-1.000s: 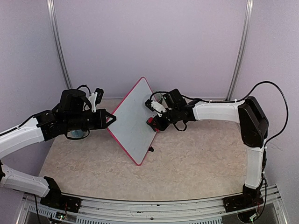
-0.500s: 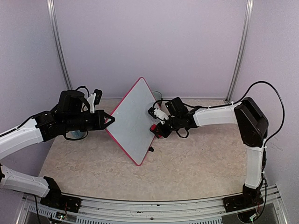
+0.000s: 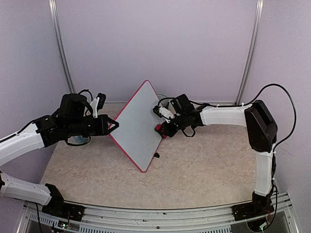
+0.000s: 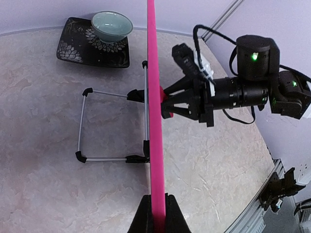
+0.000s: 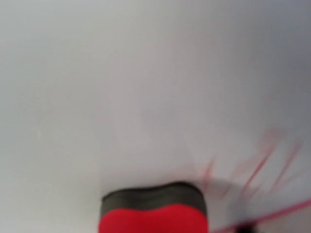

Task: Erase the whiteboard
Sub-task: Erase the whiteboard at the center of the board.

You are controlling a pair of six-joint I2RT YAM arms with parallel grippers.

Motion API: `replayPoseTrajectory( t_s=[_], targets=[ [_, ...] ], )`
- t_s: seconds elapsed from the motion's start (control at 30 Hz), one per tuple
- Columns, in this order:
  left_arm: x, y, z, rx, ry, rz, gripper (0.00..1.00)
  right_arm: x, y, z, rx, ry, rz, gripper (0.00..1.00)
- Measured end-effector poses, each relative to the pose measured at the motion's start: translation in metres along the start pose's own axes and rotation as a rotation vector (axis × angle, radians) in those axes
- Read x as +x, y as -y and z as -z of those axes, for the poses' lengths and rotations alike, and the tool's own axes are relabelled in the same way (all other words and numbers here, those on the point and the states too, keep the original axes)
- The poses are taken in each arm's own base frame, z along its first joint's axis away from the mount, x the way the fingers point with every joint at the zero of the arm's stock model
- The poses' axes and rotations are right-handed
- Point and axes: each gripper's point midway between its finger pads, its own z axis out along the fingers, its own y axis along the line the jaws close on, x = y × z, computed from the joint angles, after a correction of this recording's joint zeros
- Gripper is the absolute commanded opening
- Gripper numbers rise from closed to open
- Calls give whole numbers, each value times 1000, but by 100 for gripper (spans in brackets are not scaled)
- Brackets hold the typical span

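Top external view: the whiteboard [image 3: 138, 125] stands on one corner near the middle of the counter [image 3: 204, 165], tilted so that it reads as a diamond. The left fingers [image 3: 112, 125] are clamped on the frame at its left corner and steady it. From the other side, the right fingers [image 3: 163, 127] grip a small red eraser [image 3: 158, 128] and hold it at the board's right edge. The face shown to this camera carries no writing that I can make out.

Left wrist view: the board appears edge-on as a pink frame strip [image 4: 154, 121], with the left fingers [image 4: 143, 221] closed on it at the bottom of the picture. The right fingers [image 4: 184, 111] press the eraser [image 4: 164, 97] against the face turned toward the right arm. A wire stand [image 4: 114, 124] lies on the opposite side of the board; whether it is attached cannot be told. A bowl [image 4: 112, 25] sits on a dark plate [image 4: 77, 46] well apart at the back.

Right wrist view: the eraser [image 5: 154, 213] fills the bottom edge, flat against the white surface [image 5: 146, 87]. Faint reddish streaks [image 5: 257, 160] show at the lower right; the picture is too blurred to say whether they are ink.

Step in hand, as judged: wiping, with one arm bracing and the other rubbing. The next move calls for a stroke across the streaked area under even pressure, while the left grip resists the push so the board does not pivot on its corner.
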Motion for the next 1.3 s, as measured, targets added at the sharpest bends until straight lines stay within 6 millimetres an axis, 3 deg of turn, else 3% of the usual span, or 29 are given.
replayPoseTrajectory(
  t_s=[0.07,0.17,0.3,0.43,0.6,0.7,1.03,1.3],
  targets=[
    [0,-1,1,-3,-2,1,0,-25,2,7,8,52,15,0],
    [3,-2,3,-9,-12,-2,0,-49,4,14,16,104,31,0],
    [5,-5,5,-19,-23,-9,0,-50,3,14,11,115,34,0],
    [6,-7,7,-25,-28,-13,0,-34,2,7,9,106,31,0],
    [6,-6,7,-15,-30,-12,0,22,-2,-9,-7,-1,6,0],
    [5,-4,6,-7,-29,-12,3,40,-4,-14,-13,-38,-4,0],
    [5,1,-3,13,-63,-34,33,39,-6,-14,-22,-30,-5,0],
    [-23,11,-3,12,-25,-53,53,38,-7,-14,-27,-27,-5,0]
  ],
)
